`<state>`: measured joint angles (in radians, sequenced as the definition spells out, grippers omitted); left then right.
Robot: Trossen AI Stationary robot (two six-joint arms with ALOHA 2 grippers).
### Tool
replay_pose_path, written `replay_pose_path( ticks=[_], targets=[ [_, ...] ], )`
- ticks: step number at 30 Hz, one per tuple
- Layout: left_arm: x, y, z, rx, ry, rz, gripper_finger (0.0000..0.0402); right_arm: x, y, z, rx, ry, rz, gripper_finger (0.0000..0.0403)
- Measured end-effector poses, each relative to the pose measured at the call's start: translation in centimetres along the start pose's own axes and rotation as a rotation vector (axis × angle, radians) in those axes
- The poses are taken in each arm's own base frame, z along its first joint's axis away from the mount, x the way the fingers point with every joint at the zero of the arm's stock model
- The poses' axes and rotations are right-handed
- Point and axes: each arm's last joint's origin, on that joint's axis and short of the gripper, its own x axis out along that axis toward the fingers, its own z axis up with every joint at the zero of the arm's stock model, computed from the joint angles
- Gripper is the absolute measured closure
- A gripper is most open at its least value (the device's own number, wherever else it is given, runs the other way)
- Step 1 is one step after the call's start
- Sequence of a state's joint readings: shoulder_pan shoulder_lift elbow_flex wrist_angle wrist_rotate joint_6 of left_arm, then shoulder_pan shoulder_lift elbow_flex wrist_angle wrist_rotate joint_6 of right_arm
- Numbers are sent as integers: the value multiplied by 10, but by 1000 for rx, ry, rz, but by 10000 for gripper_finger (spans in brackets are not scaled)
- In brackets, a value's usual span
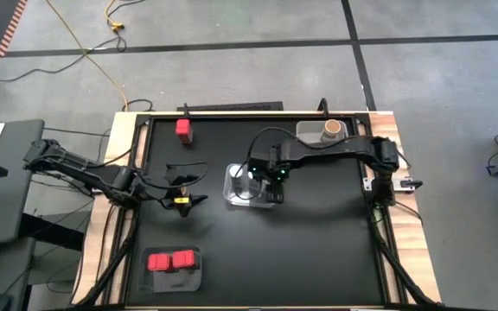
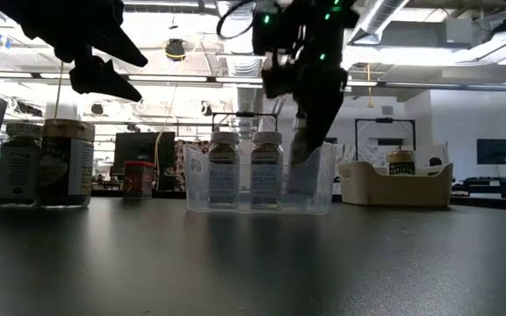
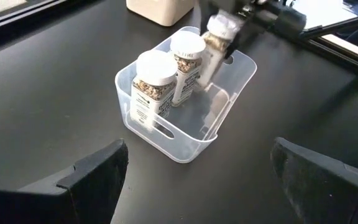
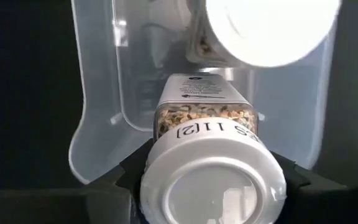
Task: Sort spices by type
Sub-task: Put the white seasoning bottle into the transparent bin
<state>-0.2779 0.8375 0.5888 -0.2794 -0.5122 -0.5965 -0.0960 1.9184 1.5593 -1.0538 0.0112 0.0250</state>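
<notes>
A clear tray [image 1: 234,192] in the middle of the table holds two upright clear jars with white lids [image 3: 156,65] [image 3: 187,45]. My right gripper [image 4: 211,186] reaches in from the table's right and is shut on a third white-lidded jar [image 3: 215,38], which tilts into the tray beside the other two. My left gripper [image 3: 197,171] hovers open to the tray's left [image 1: 186,192], touching nothing. A red box [image 1: 182,130] stands near the far edge. Two more red boxes [image 1: 171,260] lie in a clear tray near the left front. A tan jar [image 1: 332,129] stands in a grey tray. My right gripper holds the third jar by its white lid [image 4: 213,180], pinched between the two fingers [image 4: 129,180], one on each side of the lid. The fingers point nearly straight down. The jar tilts, lid end up, its lower end [image 4: 197,87] inside the tray; whether it touches the floor is hidden.
The grey tray [image 1: 311,130] sits at the far right. The clear tray's walls [image 3: 238,78] stand close around the tilted jar. Bare black tabletop lies at the near right [image 1: 318,250]. A raised rim [image 1: 232,113] runs along the far edge.
</notes>
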Motion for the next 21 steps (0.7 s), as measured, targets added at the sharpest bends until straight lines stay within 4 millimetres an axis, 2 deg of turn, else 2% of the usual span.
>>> replay_pose_path(
  ticks=[4,12,21],
  targets=[
    [0,0,0,-3,-1,1,24,13,-7,1,5,41,7,180],
    [0,0,0,-29,-1,1,24,13,-16,3,-1,28,15,177],
    [0,0,0,-41,-1,0,24,13,-15,8,-17,-30,31,176]
  ],
)
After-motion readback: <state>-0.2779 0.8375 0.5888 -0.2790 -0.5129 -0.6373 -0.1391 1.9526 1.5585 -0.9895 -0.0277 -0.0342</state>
